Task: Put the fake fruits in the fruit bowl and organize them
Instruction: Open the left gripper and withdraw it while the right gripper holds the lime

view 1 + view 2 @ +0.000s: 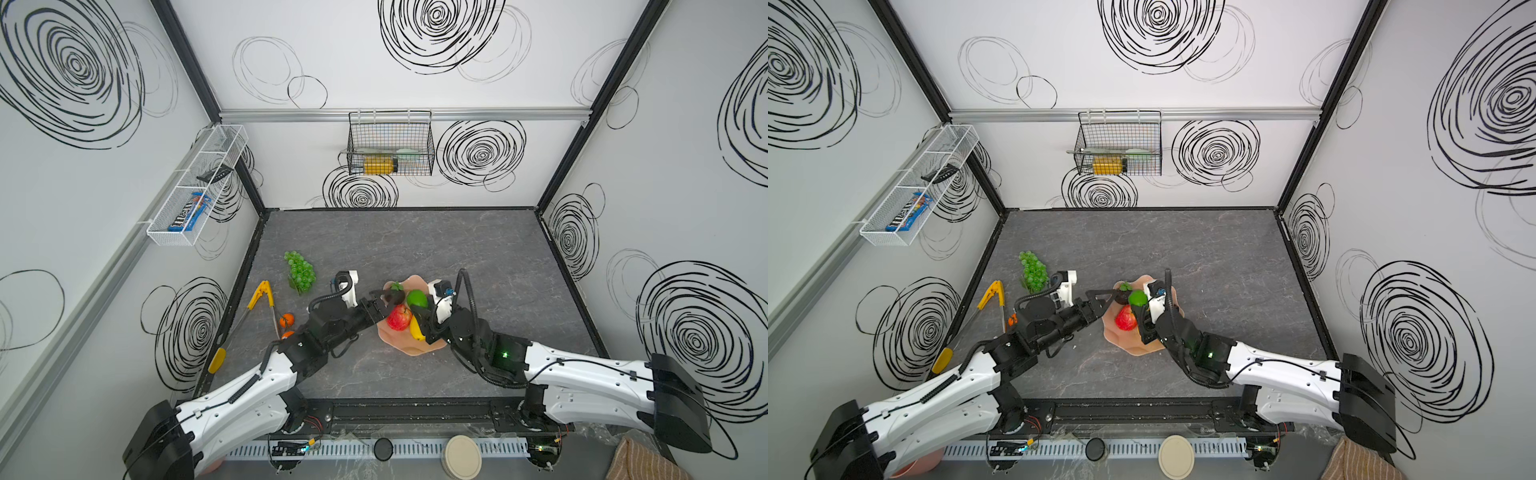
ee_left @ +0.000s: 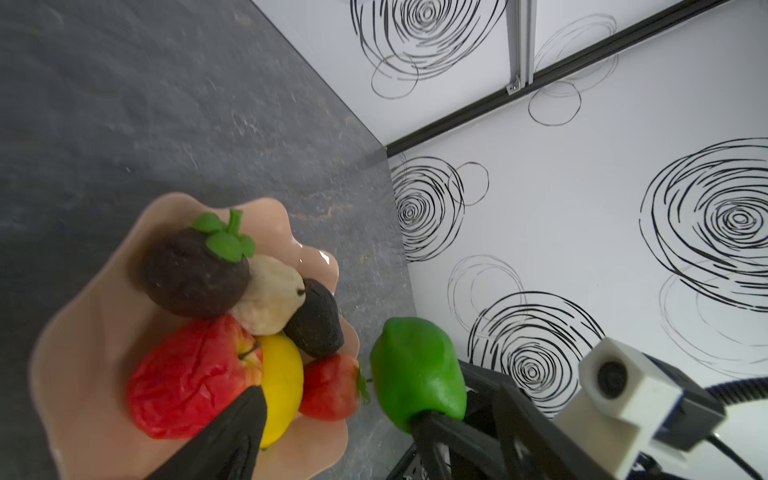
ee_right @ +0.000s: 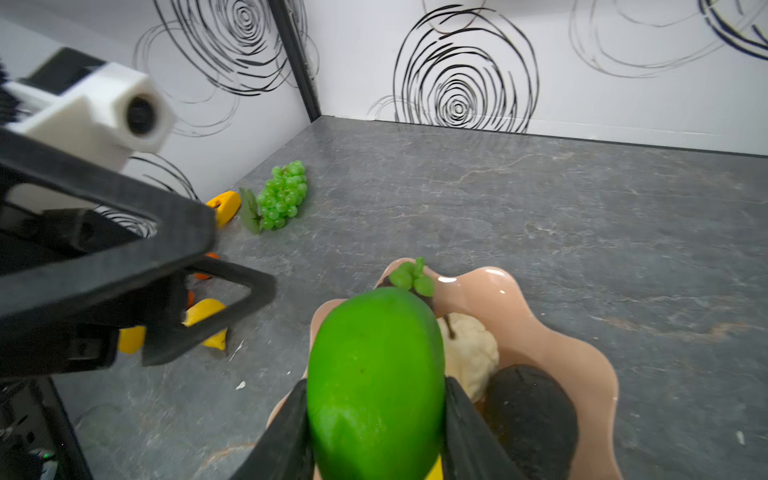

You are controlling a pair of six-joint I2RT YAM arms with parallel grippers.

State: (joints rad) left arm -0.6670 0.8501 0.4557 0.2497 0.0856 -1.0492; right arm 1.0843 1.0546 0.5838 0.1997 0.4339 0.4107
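Lime (image 3: 374,357) pinched in my right hand (image 3: 376,432), above the fruit bowl (image 2: 95,291). My left hand (image 1: 382,304) is spread, gripping nothing, at the bowl's left edge by the mangosteen (image 2: 195,278). Bowl sits on the counter (image 1: 415,249) with mangosteen, pear (image 2: 270,299), avocado (image 2: 318,328), apple (image 2: 191,378), lemon (image 2: 282,374), strawberry (image 2: 330,388) inside. Grape bunch (image 1: 300,272) and two oranges (image 1: 286,320) lie on the counter well left of it, oranges beside the tongs (image 1: 262,297).
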